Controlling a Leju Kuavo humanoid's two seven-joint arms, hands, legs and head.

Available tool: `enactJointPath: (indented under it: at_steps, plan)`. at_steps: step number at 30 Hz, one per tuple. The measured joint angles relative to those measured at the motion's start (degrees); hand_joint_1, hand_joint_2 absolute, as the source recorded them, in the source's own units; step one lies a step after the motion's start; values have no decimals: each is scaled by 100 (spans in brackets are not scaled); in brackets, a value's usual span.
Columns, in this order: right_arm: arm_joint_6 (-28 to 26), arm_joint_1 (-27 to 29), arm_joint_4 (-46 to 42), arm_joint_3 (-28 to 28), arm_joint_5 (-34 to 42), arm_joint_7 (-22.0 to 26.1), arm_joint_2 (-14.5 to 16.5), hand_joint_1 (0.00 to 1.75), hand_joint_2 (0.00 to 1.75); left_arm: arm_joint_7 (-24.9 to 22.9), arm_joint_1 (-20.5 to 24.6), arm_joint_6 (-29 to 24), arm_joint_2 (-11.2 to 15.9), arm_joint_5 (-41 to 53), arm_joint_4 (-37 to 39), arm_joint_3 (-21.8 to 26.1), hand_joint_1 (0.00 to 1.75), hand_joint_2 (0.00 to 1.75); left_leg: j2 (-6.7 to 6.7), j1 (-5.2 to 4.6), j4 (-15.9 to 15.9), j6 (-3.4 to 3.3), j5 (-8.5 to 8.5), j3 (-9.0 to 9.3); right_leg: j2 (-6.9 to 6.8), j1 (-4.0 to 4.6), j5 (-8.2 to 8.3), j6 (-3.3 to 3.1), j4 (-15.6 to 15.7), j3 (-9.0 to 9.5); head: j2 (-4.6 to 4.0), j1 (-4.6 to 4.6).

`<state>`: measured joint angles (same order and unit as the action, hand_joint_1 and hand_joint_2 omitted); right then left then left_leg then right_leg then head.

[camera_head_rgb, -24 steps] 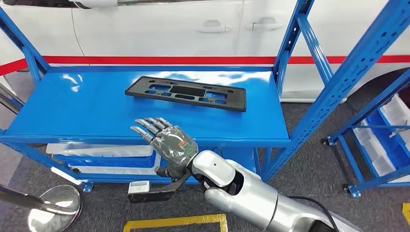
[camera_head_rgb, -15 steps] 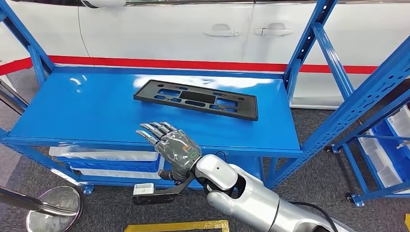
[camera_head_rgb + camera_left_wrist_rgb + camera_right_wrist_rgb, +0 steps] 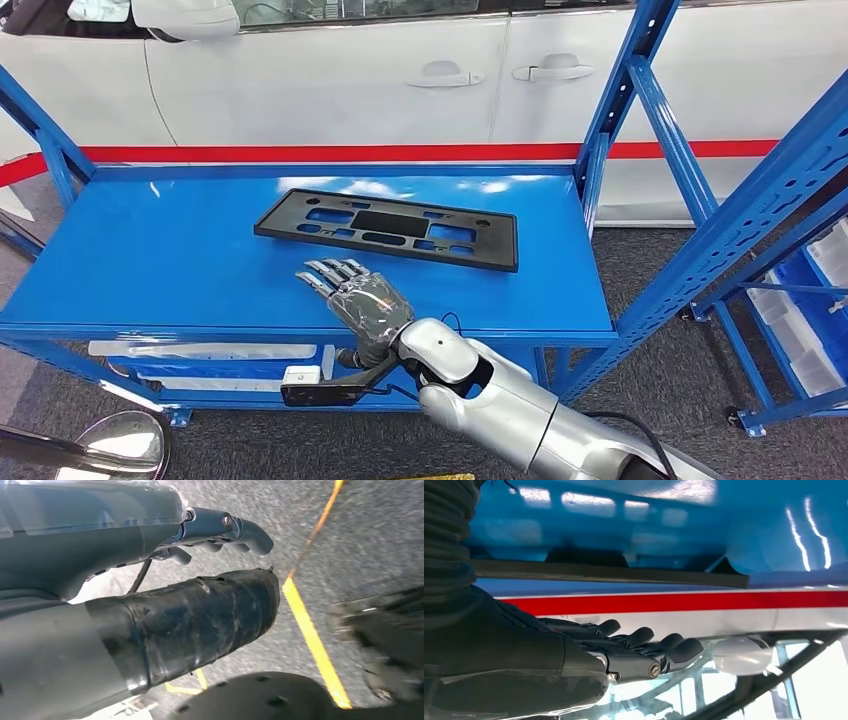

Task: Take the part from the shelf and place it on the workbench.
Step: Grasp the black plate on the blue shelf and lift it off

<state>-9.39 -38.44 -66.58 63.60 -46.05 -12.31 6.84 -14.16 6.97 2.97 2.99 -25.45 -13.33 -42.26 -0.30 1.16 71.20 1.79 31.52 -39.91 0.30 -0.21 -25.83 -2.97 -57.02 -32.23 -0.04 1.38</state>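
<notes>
The part (image 3: 385, 229) is a flat black rectangular frame with several cut-outs, lying towards the back of the blue shelf (image 3: 150, 260). My right hand (image 3: 362, 302) hovers over the shelf's front half with fingers stretched flat towards the part, a short gap from its near edge, holding nothing. In the right wrist view the part (image 3: 609, 572) shows as a thin dark strip on the blue surface beyond the right hand (image 3: 574, 655). My left hand (image 3: 100, 540) hangs above the grey floor with fingers loosely extended and nothing in it.
A white car (image 3: 330, 80) stands right behind the shelf, beyond a red barrier belt. Blue uprights (image 3: 610, 110) frame the shelf's right end, and another blue rack with white bins (image 3: 800, 330) is at far right. White trays (image 3: 200, 352) sit under the shelf. A yellow floor line (image 3: 310, 630) runs nearby.
The whole picture has shifted, so the camera moved. My right hand has edged a little closer to the part's near edge, still flat and empty.
</notes>
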Motion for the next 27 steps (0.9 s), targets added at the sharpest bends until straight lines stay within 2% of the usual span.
enactJointPath:
  at_steps: [2,3,4,5,7,9,10,11,13,14,15,16,18,19,20,21,24,25,27]
  plan:
    - [-16,-15,160,-26,38,0,39,0,175,-19,-14,2,1,20,0,-10,0,0,7,49,-644,68,-521,165,20,-38,-97,63,-37,84,0,5]
    - [-34,-32,237,-43,52,2,61,0,175,-23,-13,2,1,26,0,-16,0,0,11,50,-972,87,-684,267,26,-48,-140,100,-54,117,0,20]
    - [-56,-58,313,-60,61,2,82,0,175,-26,-4,1,1,32,0,-24,0,0,17,40,-1215,68,-755,350,28,-48,-175,141,-65,129,0,44]
    - [-74,-81,388,-79,67,0,101,0,175,-25,6,1,1,41,0,-31,0,0,18,24,-1333,23,-756,383,24,-41,-202,183,-71,138,0,62]
    - [-95,-131,533,-110,72,-16,138,0,175,-25,20,-2,-4,62,0,-42,0,0,13,5,-1371,-113,-704,422,18,-22,-232,252,-85,164,0,75]
    - [-101,-179,649,-134,68,-38,169,0,175,-29,13,-7,-15,75,0,-46,0,0,8,12,-1389,-204,-703,496,5,-33,-290,302,-236,136,0,60]
    - [-104,-208,704,-150,60,-51,183,0,175,-31,13,-10,-20,76,0,-49,0,0,6,11,-1396,-241,-690,535,-1,-39,-365,322,-456,17,0,54]
    - [-108,-230,761,-167,49,-67,194,0,175,-32,16,-13,-24,76,0,-51,0,0,7,8,-1403,-273,-670,563,-7,-44,-476,335,-779,-176,0,48]
    - [-116,-253,897,-200,27,-127,207,0,175,-34,26,-19,-24,76,0,-57,0,0,1,-8,-1402,-322,-617,606,-9,-40,-723,347,-1486,-663,0,40]
    - [-121,-253,968,-213,22,-159,208,0,175,-37,26,-22,-24,75,0,-60,0,0,-6,-18,-1401,-333,-586,637,-9,-38,-760,344,-1676,-842,0,39]
    - [-127,-251,1034,-227,20,-184,208,0,175,-43,24,-25,-26,75,0,-60,0,0,-15,-27,-1399,-337,-549,682,-9,-35,-683,332,-1681,-928,0,37]
    - [-137,-254,1095,-242,20,-196,208,0,175,-50,22,-28,-30,75,0,-60,0,0,-22,-36,-1398,-334,-508,741,-9,-29,-484,309,-1480,-907,0,36]
    - [-165,-276,1207,-269,22,-203,208,0,175,-61,23,-28,-50,75,0,-61,0,0,-32,-51,-1396,-311,-417,869,-9,5,37,228,-767,-680,0,39]
    - [-180,-298,1266,-279,23,-204,209,0,175,-62,29,-28,-63,75,0,-62,0,0,-39,-56,-1392,-288,-377,906,-7,31,140,190,-458,-578,0,45]
    - [-192,-318,1319,-289,23,-213,215,0,175,-63,39,-29,-74,75,0,-63,0,0,-41,-59,-1394,-255,-342,924,-4,55,188,159,-272,-507,0,46]
    - [-203,-333,1376,-304,13,-237,220,0,175,-67,47,-31,-81,80,0,-64,0,0,-41,-63,-1376,-217,-326,933,1,66,155,137,-203,-477,0,51]
    - [-225,-370,1563,-351,-125,-362,237,0,175,-86,60,-37,-90,109,0,-64,0,0,-18,-58,-1240,-114,-262,939,18,29,178,85,-136,-351,0,50]
    - [-230,-393,1632,-357,-196,-404,243,0,175,-94,66,-38,-96,118,-1,-64,0,0,-10,-51,-1068,-86,-192,857,20,17,167,60,-125,-307,0,59]
    - [-216,-434,1785,-360,-381,-527,249,0,175,-107,79,-39,-107,134,-2,-64,0,0,-1,-36,-434,-34,44,479,16,8,131,21,-115,-252,0,79]
